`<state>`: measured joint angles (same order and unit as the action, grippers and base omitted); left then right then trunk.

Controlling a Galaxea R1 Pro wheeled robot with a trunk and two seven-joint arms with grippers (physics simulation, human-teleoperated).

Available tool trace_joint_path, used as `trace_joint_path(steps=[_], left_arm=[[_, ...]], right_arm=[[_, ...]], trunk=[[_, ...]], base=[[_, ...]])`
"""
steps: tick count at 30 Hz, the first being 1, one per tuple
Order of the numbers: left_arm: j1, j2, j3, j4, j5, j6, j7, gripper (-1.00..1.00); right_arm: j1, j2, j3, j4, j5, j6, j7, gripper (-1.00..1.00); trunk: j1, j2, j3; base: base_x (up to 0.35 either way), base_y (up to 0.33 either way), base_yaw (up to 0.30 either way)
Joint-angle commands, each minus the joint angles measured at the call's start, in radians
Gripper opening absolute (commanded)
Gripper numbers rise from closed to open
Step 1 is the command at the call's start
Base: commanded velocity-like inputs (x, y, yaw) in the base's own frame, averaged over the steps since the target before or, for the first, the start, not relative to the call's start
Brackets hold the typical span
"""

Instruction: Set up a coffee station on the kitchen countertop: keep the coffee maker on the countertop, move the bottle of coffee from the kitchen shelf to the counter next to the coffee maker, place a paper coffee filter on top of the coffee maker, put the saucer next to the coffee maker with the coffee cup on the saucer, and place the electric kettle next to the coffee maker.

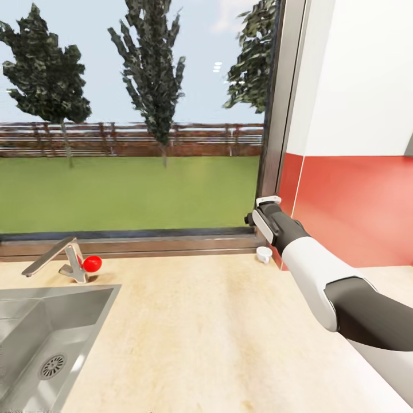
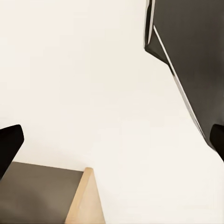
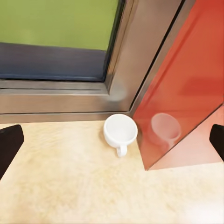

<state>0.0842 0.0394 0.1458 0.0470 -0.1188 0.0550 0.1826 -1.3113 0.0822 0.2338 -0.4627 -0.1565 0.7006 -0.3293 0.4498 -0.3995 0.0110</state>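
- Cup (image 3: 120,131) sits upright on the surface (image 1: 201,321), in the corner by the window frame and red panel.
- Right claw (image 3: 112,140) spread, empty, cup ahead between its fingers.
- Right arm nearer.

Head, right wrist share coffee cup (image 1: 264,253) (image 3: 120,132); left wrist perhaps wall-facing.

Your right arm (image 1: 321,281) reaches from five o'clock toward the centre of the head view, white forearm leading into a dark wrist, while the right gripper (image 3: 112,142) and left gripper (image 2: 112,144) each hold their black fingertips (image 3: 9,142) spread wide at the frame edges.
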Motion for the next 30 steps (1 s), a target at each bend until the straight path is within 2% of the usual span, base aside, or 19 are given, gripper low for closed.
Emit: trace_joint_path(steps=[1, 15, 30], left_arm=[[0.0, 0.0, 0.008, -0.001, -0.011, 0.003, 0.003, 1.0], [0.0, -0.001, 0.006, -0.001, -0.012, 0.003, 0.003, 1.0], [0.0, -0.001, 0.006, 0.0, -0.012, 0.003, 0.003, 1.0]], right_arm=[[0.0, -0.001, 0.007, 0.0, -0.011, 0.004, -0.008, 1.0], [0.0, -0.001, 0.003, -0.004, -0.011, 0.004, -0.008, 1.0], [0.0, -0.002, 0.003, -0.004, -0.011, 0.004, -0.008, 1.0]], trunk=[[0.0, -0.001, -0.002], [0.0, -0.001, -0.022], [0.0, -0.001, -0.046]], base=[[0.0, 0.0, 0.084], [0.0, 0.0, 0.079], [0.0, 0.0, 0.002]])
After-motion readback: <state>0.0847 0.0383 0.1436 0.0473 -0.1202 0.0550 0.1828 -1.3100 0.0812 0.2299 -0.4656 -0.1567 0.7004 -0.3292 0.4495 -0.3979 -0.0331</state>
